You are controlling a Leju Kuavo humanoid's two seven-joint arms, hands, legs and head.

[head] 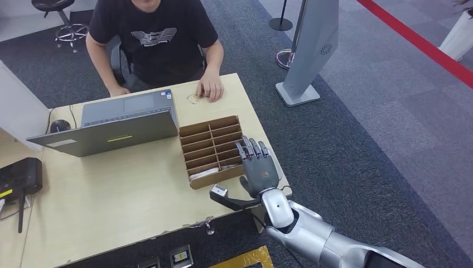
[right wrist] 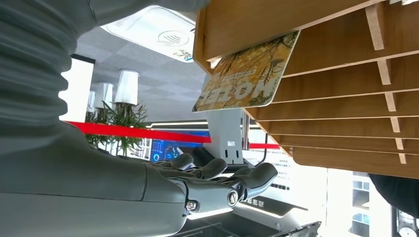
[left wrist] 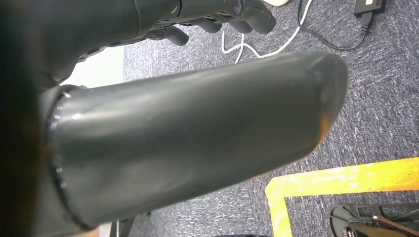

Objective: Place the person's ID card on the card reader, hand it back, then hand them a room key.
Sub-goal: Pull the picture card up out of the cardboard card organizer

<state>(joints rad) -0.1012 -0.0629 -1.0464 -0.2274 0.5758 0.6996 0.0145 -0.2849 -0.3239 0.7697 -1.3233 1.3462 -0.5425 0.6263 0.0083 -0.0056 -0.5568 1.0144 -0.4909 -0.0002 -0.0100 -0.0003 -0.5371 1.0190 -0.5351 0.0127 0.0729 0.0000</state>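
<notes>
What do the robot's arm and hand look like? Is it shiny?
Yes! The right arm is shiny silver with rounded, smooth sections. The right hand is dark grey with slim, jointed fingers and a small orange mark on its back. Up close, the wrist wears a grey ribbed cover.

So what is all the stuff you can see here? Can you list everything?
table: one, pale wood, in front of the robot
laptop: one, grey, open, on the table facing the person
divided box: one, brown, beside the laptop
hotel card: one, yellow-brown picture, sticking out of a box slot
small card: one, pale, on the table by the person's hand
black device: one, at the table's left edge
grey stand: one, on the carpet
person: one, black T-shirt, seated across the table
right hand: one, grey, fingers apart, by the box, holding nothing
left hand: one, dark, hanging above the floor
</notes>
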